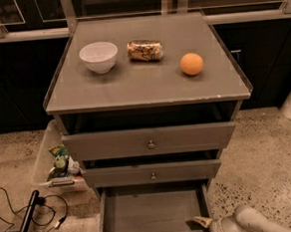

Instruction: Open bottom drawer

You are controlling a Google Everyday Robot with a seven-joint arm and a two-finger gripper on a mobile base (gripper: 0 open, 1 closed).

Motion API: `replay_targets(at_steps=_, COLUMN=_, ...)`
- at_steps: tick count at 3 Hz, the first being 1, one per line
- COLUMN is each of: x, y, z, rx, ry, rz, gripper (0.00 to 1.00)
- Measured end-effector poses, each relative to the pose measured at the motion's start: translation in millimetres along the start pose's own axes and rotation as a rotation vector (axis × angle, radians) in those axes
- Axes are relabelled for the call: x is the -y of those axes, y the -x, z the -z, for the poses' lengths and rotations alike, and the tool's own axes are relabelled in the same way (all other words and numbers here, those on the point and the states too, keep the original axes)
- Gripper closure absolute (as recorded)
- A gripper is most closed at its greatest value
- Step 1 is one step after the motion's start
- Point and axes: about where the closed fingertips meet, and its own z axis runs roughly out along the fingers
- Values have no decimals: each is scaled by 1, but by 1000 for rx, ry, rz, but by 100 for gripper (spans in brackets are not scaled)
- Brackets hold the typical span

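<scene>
– Off-white gripper (203, 222): position?
– Bottom right, at the right front corner of the bottom drawer (152, 211). Whether it touches the drawer: cannot tell. Its grip state: open.
– Drawer?
– Lowest of three in the grey cabinet (148, 85), pulled out, grey interior showing.
– On top?
– Left to right: white bowl (98, 56), can (144, 50) on its side, orange (192, 64).
</scene>
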Motion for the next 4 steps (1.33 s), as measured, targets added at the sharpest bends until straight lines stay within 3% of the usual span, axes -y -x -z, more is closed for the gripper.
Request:
replay_targets(at_steps=1, x=-2, y=7, z=3, rx=-4, ry=-4, rz=11, gripper=0)
replay_targets(at_steps=4, x=58, y=101, z=94, rx=-84, ry=-104, rz=193, gripper=0)
